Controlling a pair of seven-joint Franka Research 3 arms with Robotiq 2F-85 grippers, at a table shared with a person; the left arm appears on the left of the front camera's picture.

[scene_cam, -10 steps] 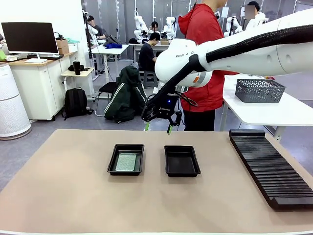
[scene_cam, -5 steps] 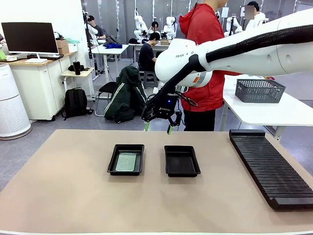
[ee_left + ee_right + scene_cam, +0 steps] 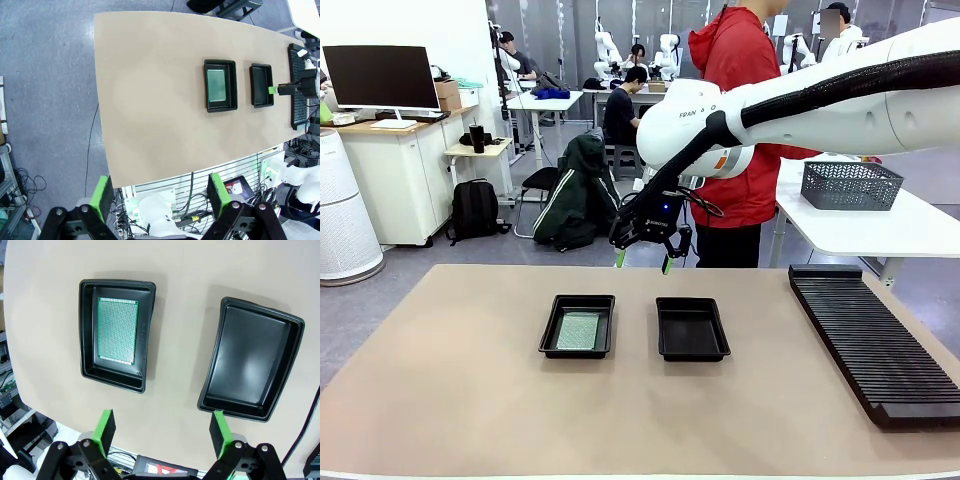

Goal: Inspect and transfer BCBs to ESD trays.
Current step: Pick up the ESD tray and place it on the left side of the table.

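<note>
right arm (image 3: 800, 95): stretched across from the right, wrist bent downward over the far edge of the desk (image 3: 470, 400)
right jaws: spread wide, nothing gripped, aimed down at the desk
left jaws: spread wide, nothing gripped, held high over the desk
bcb (image 3: 578, 330): laid flat in the left esd tray (image 3: 547, 335)

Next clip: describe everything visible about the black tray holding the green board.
The tray is a shallow black rectangle of glossy plastic with raised rim and rounded corners. It sits flat on the tan table, beside the empty tray but apart from it. One green perforated board lies flat on its floor.
</note>
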